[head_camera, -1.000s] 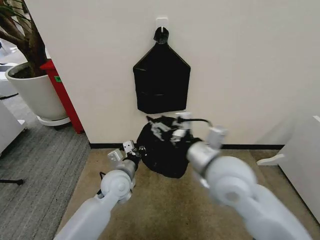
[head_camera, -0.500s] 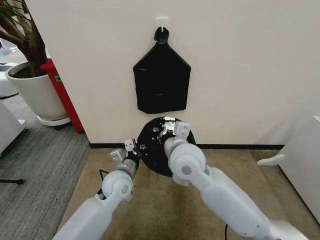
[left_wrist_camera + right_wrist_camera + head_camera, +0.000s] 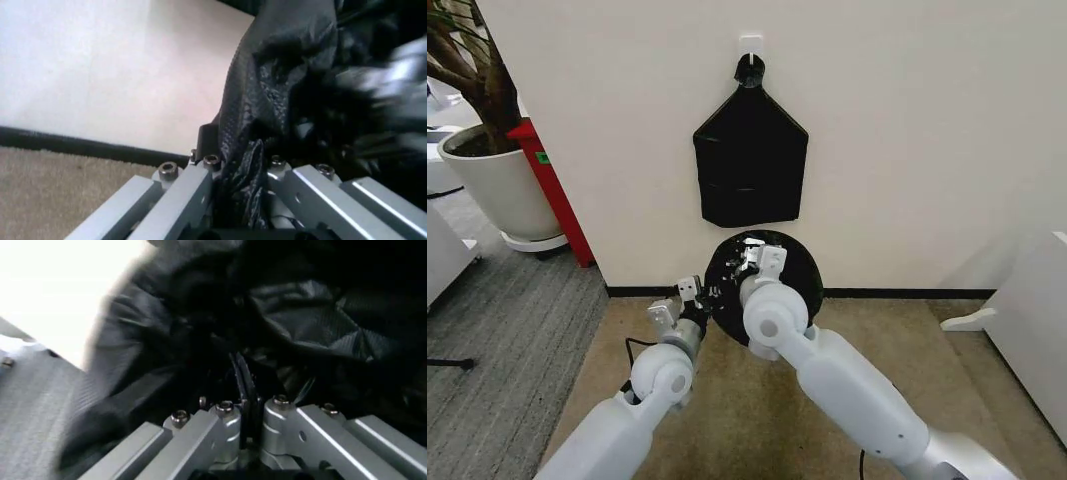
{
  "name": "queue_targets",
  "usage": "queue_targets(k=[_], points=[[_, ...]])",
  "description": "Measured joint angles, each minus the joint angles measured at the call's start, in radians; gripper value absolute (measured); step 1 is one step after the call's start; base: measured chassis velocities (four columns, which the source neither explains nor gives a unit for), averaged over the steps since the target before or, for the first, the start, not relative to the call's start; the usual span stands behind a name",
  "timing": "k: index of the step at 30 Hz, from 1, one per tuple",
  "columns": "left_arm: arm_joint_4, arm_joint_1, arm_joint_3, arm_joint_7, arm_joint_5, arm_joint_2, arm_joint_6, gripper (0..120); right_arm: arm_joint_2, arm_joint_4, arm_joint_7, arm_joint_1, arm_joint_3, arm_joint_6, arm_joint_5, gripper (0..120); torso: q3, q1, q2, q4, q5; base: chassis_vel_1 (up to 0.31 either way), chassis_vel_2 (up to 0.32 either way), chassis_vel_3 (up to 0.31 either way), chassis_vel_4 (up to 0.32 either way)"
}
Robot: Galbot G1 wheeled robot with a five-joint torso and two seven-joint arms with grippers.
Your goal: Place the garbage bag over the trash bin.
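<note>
Both sets of jaws are clenched on black film: the left gripper [image 3: 683, 300] pinches a fold of the garbage bag [image 3: 767, 290] at the bag's left edge, low and left of centre in the head view, and its wrist view shows the crinkled plastic [image 3: 250, 165] squeezed between the two metal fingers [image 3: 193, 192]. Further right, the right gripper [image 3: 760, 262] sits at the middle of the frame, pushed into the round black mouth of the bag; in its wrist view the fingers [image 3: 223, 427] stand nearly together with a thin pleat of the bag [image 3: 307, 335] caught between them.

The bag reads as a dark disc against the foot of the cream wall [image 3: 927, 130], its opening facing the camera, directly below the flat bundle of spare bags [image 3: 750, 160] hanging from a wall hook [image 3: 750, 45]. I cannot make out the trash bin itself; judging from the taut round outline, it probably lies under the film.

The relation that matters: the bag's mouth spreads left to right between the two grips, the left one at the rim, the right one nearer the centre, so the right arm looks better placed to carry film toward the far edge. A potted plant [image 3: 487, 150] stands at upper left
</note>
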Motion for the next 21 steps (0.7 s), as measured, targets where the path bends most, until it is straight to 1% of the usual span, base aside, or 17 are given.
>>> queue_targets(k=[6, 11, 17, 21], points=[[-0.023, 0.015, -0.008, 0.027, 0.044, 0.003, -0.011, 2, 0.032, -0.111, 0.017, 0.023, 0.008, 0.000, -0.010, 0, 0.000, 0.000, 0.000, 0.0000, 0.0002, 0.000, 0.000, 0.000, 0.000], [-0.031, 0.024, -0.011, 0.037, 0.061, 0.004, -0.018, 2, 0.042, -0.160, 0.056, 0.028, 0.007, 0.000, -0.011, 0, 0.000, 0.000, 0.000, 0.0000, 0.0002, 0.000, 0.000, 0.000, 0.000], [-0.027, 0.025, -0.017, 0.040, 0.064, -0.003, -0.023, 2, 0.001, -0.063, 0.105, 0.033, -0.022, 0.007, 0.021, 0, 0.000, 0.000, 0.000, -0.0003, 0.0002, 0.000, 0.000, 0.000, 0.000], [-0.024, 0.024, -0.016, 0.041, 0.066, -0.007, -0.024, 2, 0.008, -0.044, 0.111, 0.046, -0.032, 0.009, 0.033, 0, 0.000, 0.000, 0.000, -0.0001, 0.0001, 0.000, 0.000, 0.000, 0.000]])
